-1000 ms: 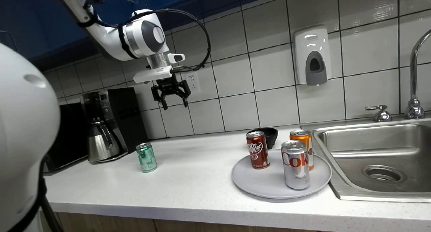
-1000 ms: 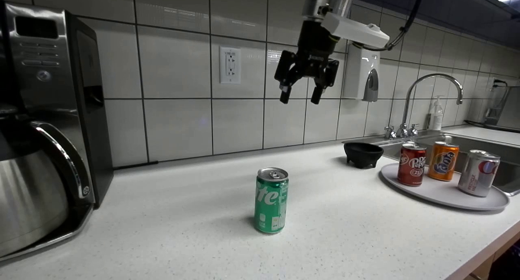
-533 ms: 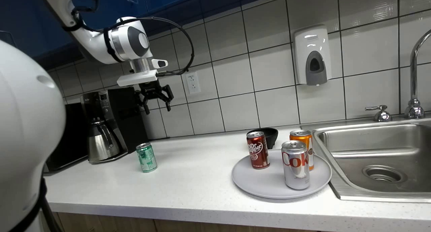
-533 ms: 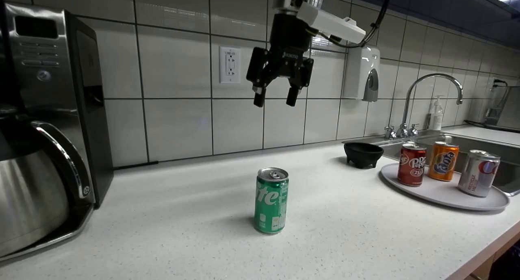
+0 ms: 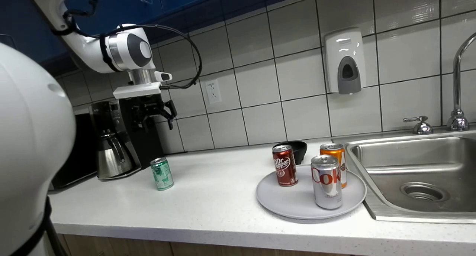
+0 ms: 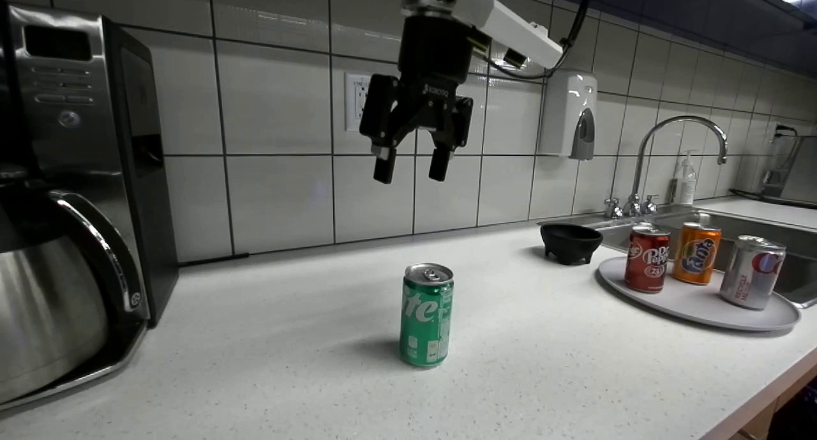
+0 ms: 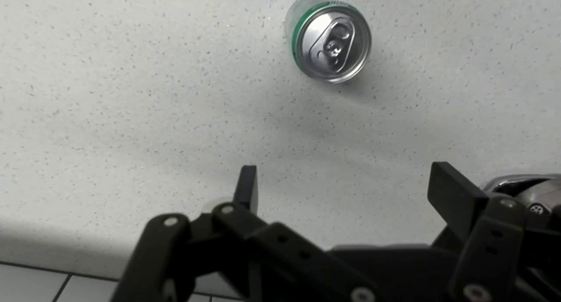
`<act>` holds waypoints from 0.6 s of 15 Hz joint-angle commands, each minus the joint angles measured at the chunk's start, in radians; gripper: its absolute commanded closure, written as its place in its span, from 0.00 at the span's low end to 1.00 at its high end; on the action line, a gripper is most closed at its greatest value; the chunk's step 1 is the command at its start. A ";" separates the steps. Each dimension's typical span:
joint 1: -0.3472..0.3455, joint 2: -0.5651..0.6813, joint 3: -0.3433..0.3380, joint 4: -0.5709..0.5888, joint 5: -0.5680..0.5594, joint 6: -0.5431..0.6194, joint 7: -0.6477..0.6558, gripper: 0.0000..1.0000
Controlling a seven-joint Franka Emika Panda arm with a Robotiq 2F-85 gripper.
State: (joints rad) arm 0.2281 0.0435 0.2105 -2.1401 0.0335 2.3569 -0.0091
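White and speckled, the desk (image 6: 255,376) bears an upright green can (image 6: 426,315), the thing nearest the hand (image 6: 411,168). That hand hangs above the green can, well apart from its lid; the two fingers (image 7: 246,188) stand wide apart, with nothing between them and nothing touched.

The step in hand looks like lining up with the green can, contact not yet made. In the wrist view the can sits roughly opposite the gap between the fingers but beyond their tips, on the side away from the tiled wall (image 6: 274,197). Taking hold of it would, I judge, call for a shift away from that wall until the gap is over the can, then a straight descent with a finger on either side, and only then a squeeze. A fingertip landing on the rim could tip it.

As for pose, the arm (image 5: 128,49) slants down from higher up than the green can, its wrist close to vertical and the fingertips pointing at the desk.

In both exterior views a grey plate (image 6: 692,299) lies to the right of the green can, well apart, carrying a dark red can (image 6: 646,259), an orange can (image 6: 697,253) and a silver can (image 6: 752,273). A coffee maker (image 6: 89,159) stands to its left.
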 commanded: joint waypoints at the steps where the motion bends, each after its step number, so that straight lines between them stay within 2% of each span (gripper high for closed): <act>1: 0.002 -0.007 0.013 -0.023 0.046 -0.046 -0.056 0.00; 9: 0.001 0.042 0.009 -0.055 0.022 -0.061 -0.045 0.00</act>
State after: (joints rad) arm 0.2354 0.0730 0.2155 -2.2024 0.0506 2.3210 -0.0257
